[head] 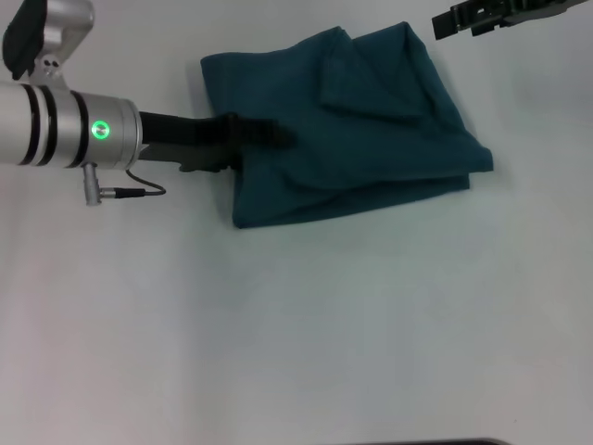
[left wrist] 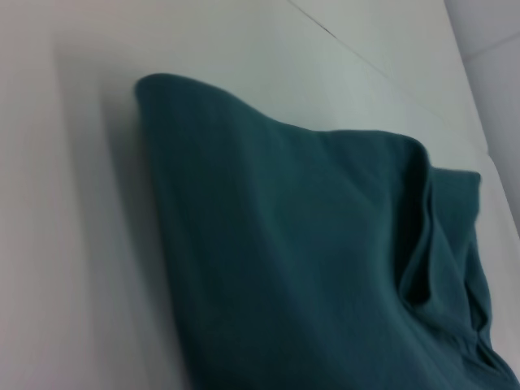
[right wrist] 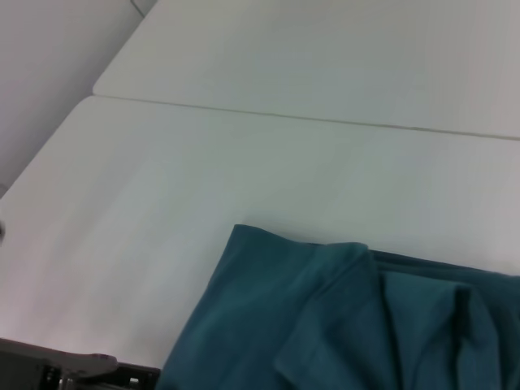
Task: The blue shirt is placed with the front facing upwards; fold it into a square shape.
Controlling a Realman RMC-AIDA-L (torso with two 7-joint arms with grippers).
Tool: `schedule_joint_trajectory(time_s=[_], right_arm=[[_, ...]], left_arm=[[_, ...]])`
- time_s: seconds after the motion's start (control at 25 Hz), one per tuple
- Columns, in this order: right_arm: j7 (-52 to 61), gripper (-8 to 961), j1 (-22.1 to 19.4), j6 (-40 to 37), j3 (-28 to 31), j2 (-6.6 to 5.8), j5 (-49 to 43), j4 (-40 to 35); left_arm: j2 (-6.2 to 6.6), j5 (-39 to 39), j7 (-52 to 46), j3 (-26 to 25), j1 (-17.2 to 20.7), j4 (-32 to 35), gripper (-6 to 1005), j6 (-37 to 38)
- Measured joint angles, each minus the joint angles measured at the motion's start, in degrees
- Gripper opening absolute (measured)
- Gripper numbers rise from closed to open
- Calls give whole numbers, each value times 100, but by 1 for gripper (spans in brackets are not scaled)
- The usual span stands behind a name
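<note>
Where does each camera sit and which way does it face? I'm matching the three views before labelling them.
Head view: on the robot's head, looking forward and down at the table and the folded shirt; left gripper at the shirt's edge, right gripper apart from it, beyond its far corner.
Left wrist view: on the left wrist, close and low over the shirt; no robot part shows.
Right wrist view: on the right wrist, looking across the shirt and table seam; dark robot hardware shows at one corner.
Shared: all three show the shirt.
</note>
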Motion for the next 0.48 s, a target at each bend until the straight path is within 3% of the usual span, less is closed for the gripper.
schedule_joint_trajectory(time_s=[0.48], right_arm=[[7, 824, -54, -14, 32, -15, 39, 0]], left_arm=[[1, -1, -39, 195, -68, -66, 682, 87]])
